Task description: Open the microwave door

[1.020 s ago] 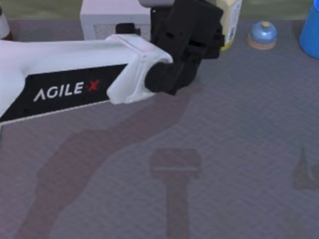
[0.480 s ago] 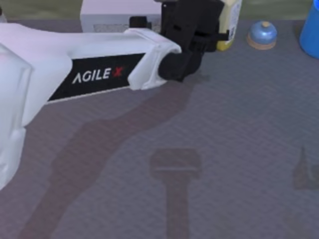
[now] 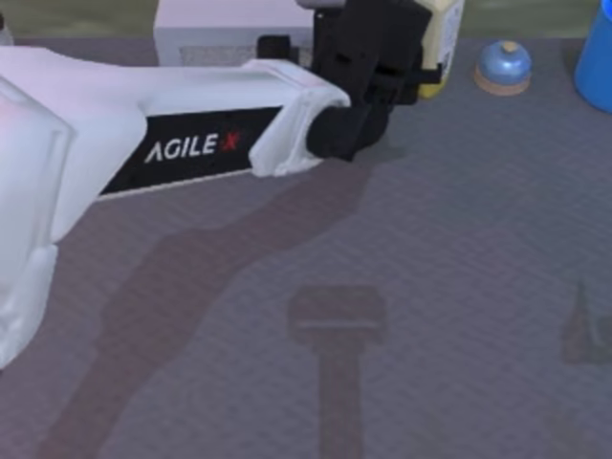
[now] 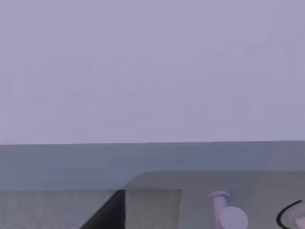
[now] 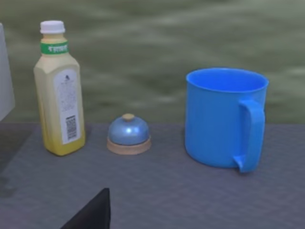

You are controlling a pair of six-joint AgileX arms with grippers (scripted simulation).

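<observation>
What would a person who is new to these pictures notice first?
The big white left arm crosses the top view from its left side, and the black left gripper sits against the front of the white microwave at the far edge. At the far right stand a yellow bottle, a small blue bell and a blue mug. A black finger of the right gripper is in view at the bottom of the right wrist view.

table: grey table (image 3: 459,287) with a fine woven, matt, cloth-like texture
microwave: small white boxy microwave (image 3: 215,29), smooth matt plastic
bottle: pale yellow plastic bottle (image 5: 58,95) with white cap and paper-like label, slight sheen
bell: blue domed bell (image 5: 128,131), glossy metal look, on a matt tan wood-like base
mug: bright blue plastic mug (image 5: 224,117), smooth, softly glossy
left arm: white shell (image 3: 143,115) smooth plastic; black wrist housing matt
</observation>
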